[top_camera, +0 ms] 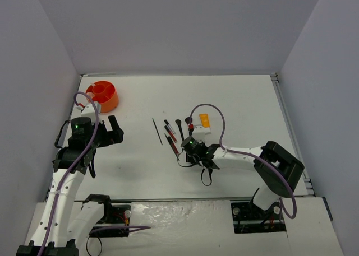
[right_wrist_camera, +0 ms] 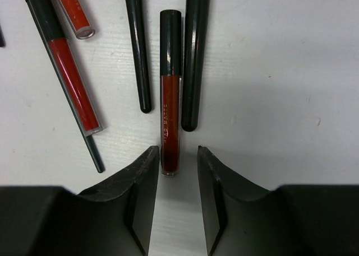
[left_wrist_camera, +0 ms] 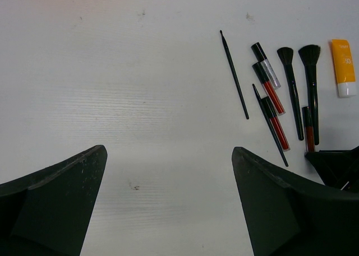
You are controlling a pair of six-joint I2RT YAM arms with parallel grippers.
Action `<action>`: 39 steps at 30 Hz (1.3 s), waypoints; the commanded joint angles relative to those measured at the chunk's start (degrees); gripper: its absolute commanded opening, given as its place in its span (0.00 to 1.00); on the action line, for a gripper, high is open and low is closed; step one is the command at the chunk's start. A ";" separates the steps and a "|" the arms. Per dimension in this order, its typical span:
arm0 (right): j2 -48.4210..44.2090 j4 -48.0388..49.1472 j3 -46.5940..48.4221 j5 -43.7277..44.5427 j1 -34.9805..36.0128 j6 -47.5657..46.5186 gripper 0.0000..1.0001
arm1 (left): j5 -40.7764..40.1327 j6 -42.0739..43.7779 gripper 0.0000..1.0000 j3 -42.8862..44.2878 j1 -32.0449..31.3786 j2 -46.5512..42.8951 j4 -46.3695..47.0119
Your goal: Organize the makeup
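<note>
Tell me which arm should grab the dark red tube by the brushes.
Right. The right gripper is closing on the end of the dark red tube. The left gripper hangs open over bare table, off to the side of the makeup.

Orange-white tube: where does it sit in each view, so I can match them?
Top external: the orange-white tube lies just right of centre.
Left wrist: top right corner.
Right wrist: not in view.
Shared landmark: the black brushes, just left of the tube; their handles show in the right wrist view.
</note>
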 commanded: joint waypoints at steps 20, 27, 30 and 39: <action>-6.52 -1.96 1.53 3.90 3.51 -6.49 0.00 | 7.85 -3.40 0.93 1.66 -0.12 0.82 4.21; -20.27 12.55 -2.31 2.41 6.84 -17.43 0.00 | 18.15 -13.95 0.93 1.70 -0.59 1.26 11.42; -24.36 20.70 -4.37 -2.49 7.28 -24.24 0.00 | 20.58 -19.30 0.93 2.17 -2.74 2.02 15.75; -22.52 37.65 -3.68 -10.86 7.38 -32.72 0.00 | 14.70 -25.02 0.93 5.67 -15.57 7.85 25.61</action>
